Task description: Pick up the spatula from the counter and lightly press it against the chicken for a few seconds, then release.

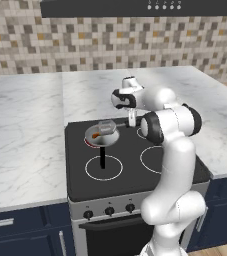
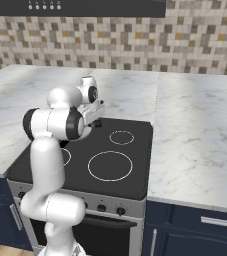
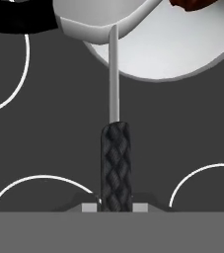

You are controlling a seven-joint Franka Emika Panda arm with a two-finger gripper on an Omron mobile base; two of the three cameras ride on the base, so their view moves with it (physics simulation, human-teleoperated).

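- The claw (image 3: 114, 207) is closed around the dark woven grip of the spatula (image 3: 116, 163), with one finger tip on either side of it.
- The spatula's grey shaft reaches up to the pan (image 3: 182, 54), and its blade sits over the pan's rim on the claw's side.
- The reddish-brown chicken (image 3: 192, 4) lies inside the pan, off to one side of the blade; I cannot tell whether they touch.
- The pan stands on the black cooktop (image 1: 130, 170), flanked by marble bench (image 1: 25, 125).

Spatula (image 3: 115, 148), dark braided handle, slim grey shaft, blade over pan (image 3: 182, 54) rim, reddish-brown chicken (image 3: 192, 4) inside pan
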